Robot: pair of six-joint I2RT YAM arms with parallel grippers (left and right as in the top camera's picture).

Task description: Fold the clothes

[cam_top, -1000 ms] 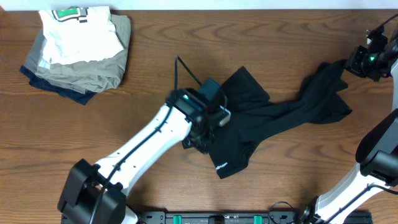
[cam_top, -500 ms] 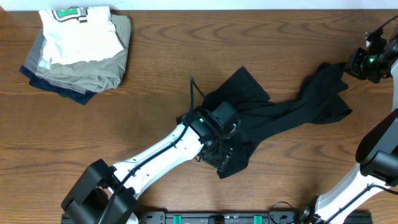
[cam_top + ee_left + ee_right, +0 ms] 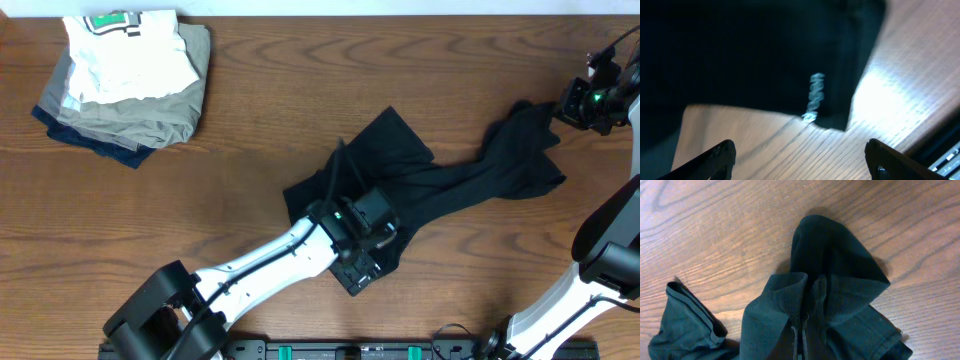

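From above, the overhead view is bright and evenly lit. The brown wood-grain table (image 3: 250,180) shows its grain clearly, and shadows under things are short and soft. The black soft garment (image 3: 450,185) reads as a nearly flat dark mass with few folds visible. The folded white garment (image 3: 130,55) on the pile is close to washed out.

The left wrist view is heavily blurred. The small white logo mark (image 3: 815,95) is smeared, the cloth is featureless black, and a glaring white patch burns out the wood at the right.

The right wrist view is sharp and softly lit, with folds well modelled and a faint shadow beside the cloth.
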